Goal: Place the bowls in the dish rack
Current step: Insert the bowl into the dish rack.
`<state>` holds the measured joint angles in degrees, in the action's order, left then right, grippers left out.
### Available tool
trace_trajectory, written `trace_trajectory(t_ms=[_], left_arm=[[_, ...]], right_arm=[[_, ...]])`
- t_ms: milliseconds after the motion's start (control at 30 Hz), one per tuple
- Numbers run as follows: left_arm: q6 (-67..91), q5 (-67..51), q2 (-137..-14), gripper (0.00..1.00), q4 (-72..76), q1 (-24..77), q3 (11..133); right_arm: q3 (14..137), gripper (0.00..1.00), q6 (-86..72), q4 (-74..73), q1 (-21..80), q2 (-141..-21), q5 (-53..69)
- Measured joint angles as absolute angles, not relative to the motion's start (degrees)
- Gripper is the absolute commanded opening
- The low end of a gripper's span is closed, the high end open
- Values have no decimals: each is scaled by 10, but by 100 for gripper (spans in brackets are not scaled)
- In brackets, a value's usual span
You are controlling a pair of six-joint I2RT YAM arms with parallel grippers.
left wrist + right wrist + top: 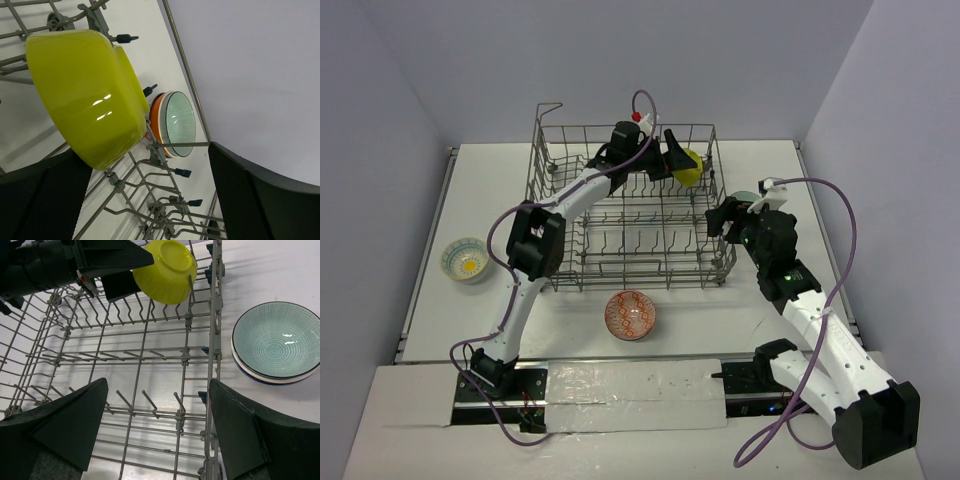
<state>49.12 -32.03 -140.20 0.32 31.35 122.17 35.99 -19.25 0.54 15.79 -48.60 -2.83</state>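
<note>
Grey wire dish rack point(215, 340) lay under the right jaws, spread wide and empty; stacked teal-lined bowls point(276, 340) sat on the desk point(280, 270) to their right. Farther off, a lime bowl point(85, 95) leaned on tines just ahead of the left jaws, likewise spread.
</note>
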Motion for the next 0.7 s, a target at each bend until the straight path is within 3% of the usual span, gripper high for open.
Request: trace_trajectory(t_ms=[700], left_arm=[[461,-290,-1387,99,-69,307,1230]], right_arm=[[360,89,-192,8,158,-486,-21]])
